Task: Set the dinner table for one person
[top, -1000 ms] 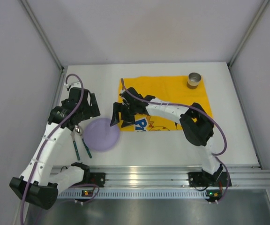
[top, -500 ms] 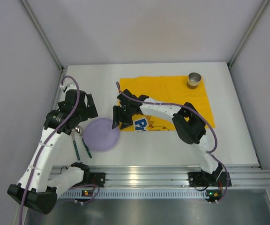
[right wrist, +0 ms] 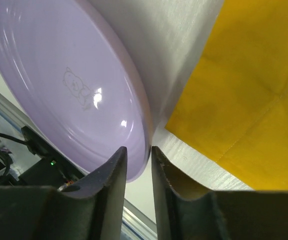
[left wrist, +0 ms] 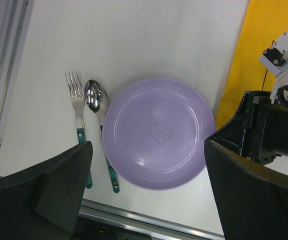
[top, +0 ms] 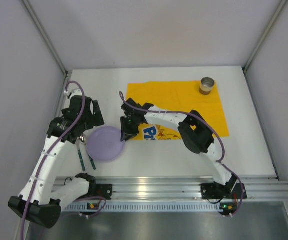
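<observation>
As seen from above, bench (top: 244,150): white, carrying everything; ribbed rail along its 6 o'clock edge.
Purple plate (top: 105,144): on the bench, just beside the yellow cloth's (top: 184,97) 9 o'clock edge.
Fork (left wrist: 76,100), spoon (left wrist: 96,97): side by side at the plate's 9 o'clock.
Left fingers (left wrist: 59,190): wide apart above the plate, holding nothing.
Right fingers (right wrist: 109,185): narrowly apart, straddling the plate's 3 o'clock rim; cannot tell whether they pinch it.
</observation>
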Robot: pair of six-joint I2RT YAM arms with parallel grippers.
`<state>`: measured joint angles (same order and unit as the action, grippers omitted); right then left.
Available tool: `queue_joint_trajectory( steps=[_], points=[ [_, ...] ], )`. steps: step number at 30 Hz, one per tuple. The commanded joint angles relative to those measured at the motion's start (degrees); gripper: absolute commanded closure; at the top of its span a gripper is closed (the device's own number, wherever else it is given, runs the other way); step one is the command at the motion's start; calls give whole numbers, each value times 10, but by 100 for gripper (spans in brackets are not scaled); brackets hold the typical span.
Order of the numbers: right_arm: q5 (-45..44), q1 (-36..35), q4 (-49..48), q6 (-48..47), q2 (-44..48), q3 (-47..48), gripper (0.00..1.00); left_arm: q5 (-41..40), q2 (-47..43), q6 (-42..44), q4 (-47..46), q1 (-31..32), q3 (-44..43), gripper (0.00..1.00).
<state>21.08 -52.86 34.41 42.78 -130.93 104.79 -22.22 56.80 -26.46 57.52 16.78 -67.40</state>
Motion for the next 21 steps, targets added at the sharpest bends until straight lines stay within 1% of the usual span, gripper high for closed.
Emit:
queue_joint_trajectory(
  steps=[1,2,5,7,11,14,17,21],
  points=[
    [0,-11,7,-9,-6,28,75,-12,0,-3,-1,-3,1,2],
    [1,-13,8,-12,-8,28,83,-12,2,-3,0,-3,1,2],
    [3,-16,8,-15,-11,28,89,-12,4,0,-3,-3,-1,2],
    [2,-19,9,-17,-15,30,90,-12,6,2,-4,-4,-3,2],
    [0,-21,12,-19,-27,44,100,-12,9,3,-4,-3,-11,2],
    [-2,-22,16,-20,-28,60,100,-15,8,5,-1,-3,-19,2],
    [-15,-19,30,-29,-11,87,100,-17,8,9,1,-3,-30,2],
    [-45,-3,53,-43,45,110,100,-13,9,13,-4,-3,-41,2]
  ],
)
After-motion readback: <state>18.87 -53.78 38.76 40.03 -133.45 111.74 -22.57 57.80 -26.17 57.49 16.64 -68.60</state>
